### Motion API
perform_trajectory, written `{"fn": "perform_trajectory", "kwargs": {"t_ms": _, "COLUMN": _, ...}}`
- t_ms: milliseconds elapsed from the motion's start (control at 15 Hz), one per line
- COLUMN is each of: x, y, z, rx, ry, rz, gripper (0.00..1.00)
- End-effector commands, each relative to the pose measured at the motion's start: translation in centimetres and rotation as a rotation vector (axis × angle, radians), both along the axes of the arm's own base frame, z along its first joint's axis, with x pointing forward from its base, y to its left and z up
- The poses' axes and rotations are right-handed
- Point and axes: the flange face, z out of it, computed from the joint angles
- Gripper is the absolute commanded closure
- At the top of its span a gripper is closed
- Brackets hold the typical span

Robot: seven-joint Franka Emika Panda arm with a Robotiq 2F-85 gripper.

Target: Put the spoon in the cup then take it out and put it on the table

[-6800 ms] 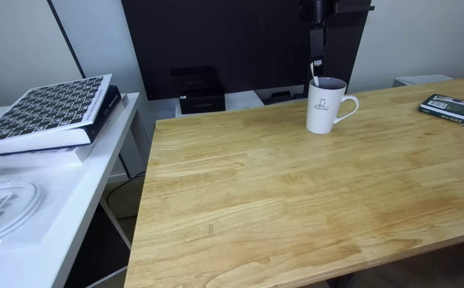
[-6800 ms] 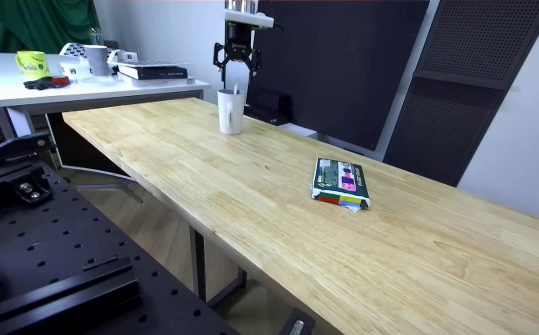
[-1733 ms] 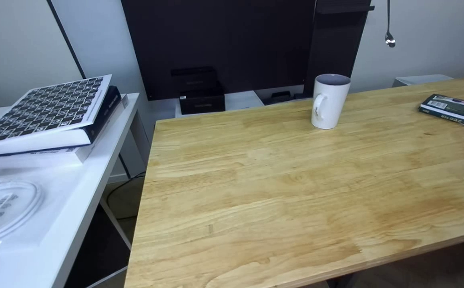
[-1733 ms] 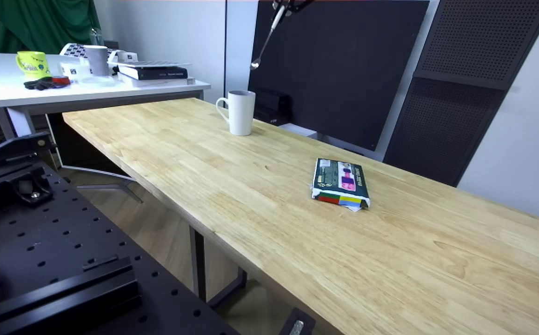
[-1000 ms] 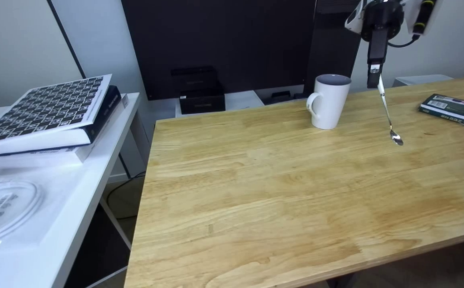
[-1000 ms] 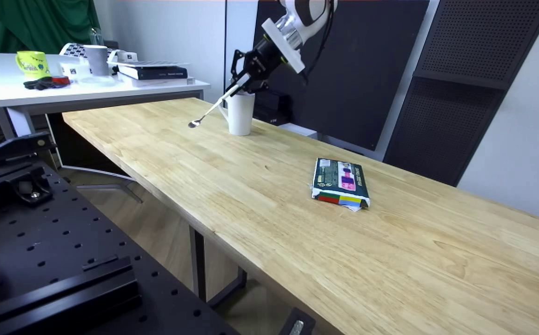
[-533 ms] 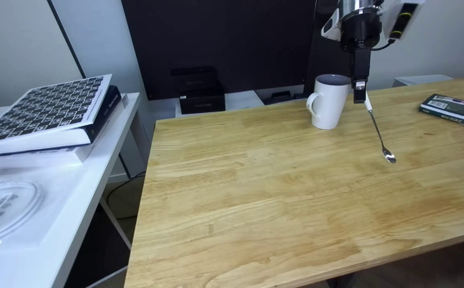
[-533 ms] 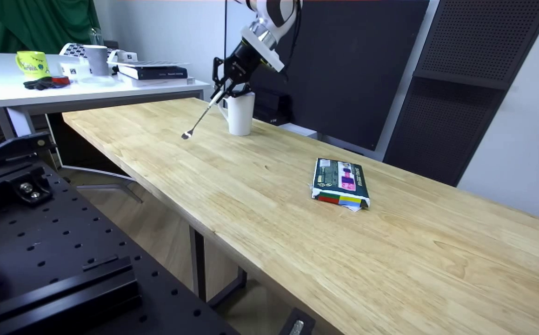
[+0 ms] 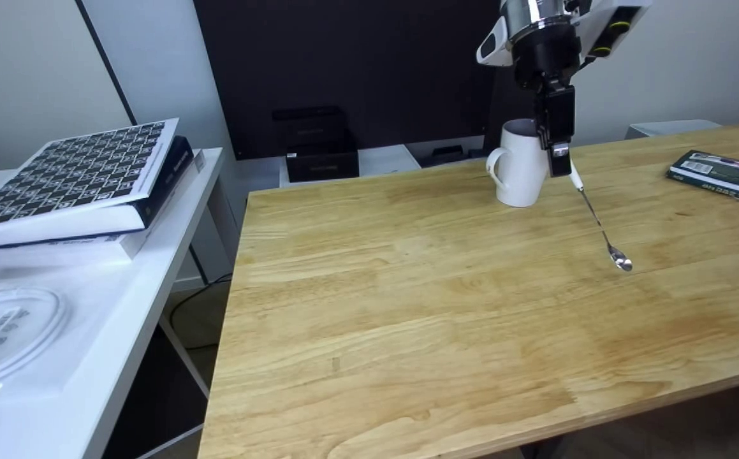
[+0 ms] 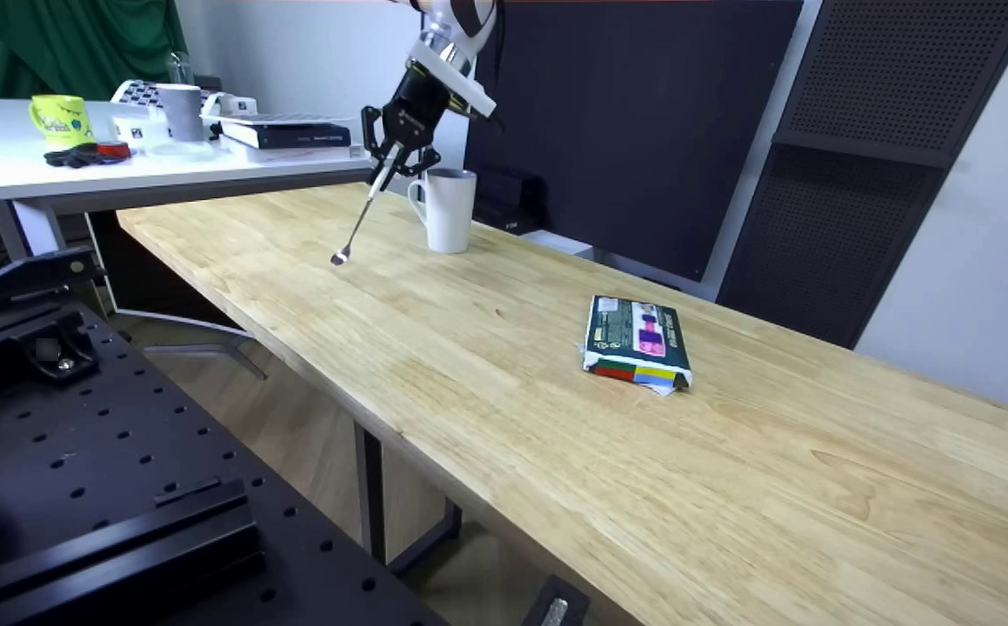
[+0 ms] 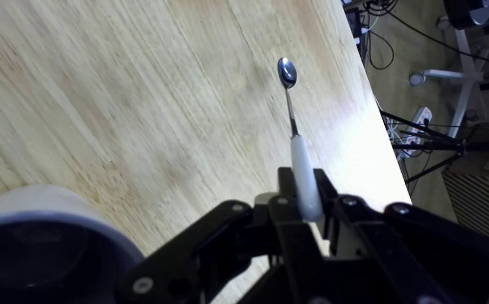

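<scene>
spoon point(image 11: 298, 145) tilted, hand point(image 11: 304, 177) has got it pinched by the white end, right of centre in wrist view, cup point(image 11: 44, 200) lower left on desk point(image 11: 164, 105).

The gripper point(image 10: 383, 176) holds 1 tilted spoon point(image 10: 372, 193) near the white cup point(image 10: 450, 214).

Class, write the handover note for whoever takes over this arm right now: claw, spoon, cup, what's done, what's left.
Claw: shut on the spoon by its white handle.
Spoon: tilted, metal end down over the table; whether it touches, I can't tell.
Cup: upright on the table, near the claw.
Done: the spoon, in the cup earlier, is out.
Left: lay the spoon on the table, release it.
</scene>
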Motion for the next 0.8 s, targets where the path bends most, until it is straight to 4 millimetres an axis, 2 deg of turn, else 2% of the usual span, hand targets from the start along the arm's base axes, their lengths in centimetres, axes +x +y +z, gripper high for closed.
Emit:
{"fn": "perform_trajectory", "kwargs": {"t_ms": 0, "x": -0.4, "y": 2.5, "z": 0.4, "rx": -0.038, "ry": -0.038, "rz": 0.075, "gripper": 0.96}}
{"fn": "perform_trajectory", "kwargs": {"t_ms": 400, "x": -1.2, "y": 6.3, "z": -1.2, "rx": -0.157, "ry": -0.265, "rz": 0.301, "gripper": 0.96}}
{"fn": "perform_trajectory", "kwargs": {"t_ms": 733, "x": -2.5, "y": 9.0, "z": -1.1, "rx": -0.152, "ry": -0.371, "rz": 0.407, "gripper": 0.96}}
